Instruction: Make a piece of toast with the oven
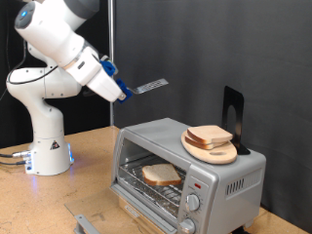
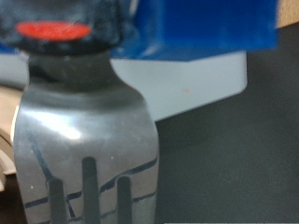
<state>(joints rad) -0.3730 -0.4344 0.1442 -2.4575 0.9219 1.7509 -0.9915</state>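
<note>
The silver toaster oven (image 1: 229,180) stands at the exterior view's lower right with its front door open. A pale slice of bread (image 1: 161,175) lies on the wire rack inside. Two more slices lie stacked on a round wooden plate (image 1: 207,151) on top of the oven. My gripper (image 1: 125,93) hangs in the air above and to the left of the oven, shut on the handle of a slotted metal spatula (image 1: 151,86) that points towards the exterior view's right. The spatula blade (image 2: 89,140) fills the left half of the wrist view.
A black stand (image 1: 232,112) rises behind the plate on the oven's top. The oven's two knobs (image 1: 192,203) are on its right front panel. The robot's white base (image 1: 47,146) stands at the left on the wooden table (image 1: 58,200). A dark curtain is behind.
</note>
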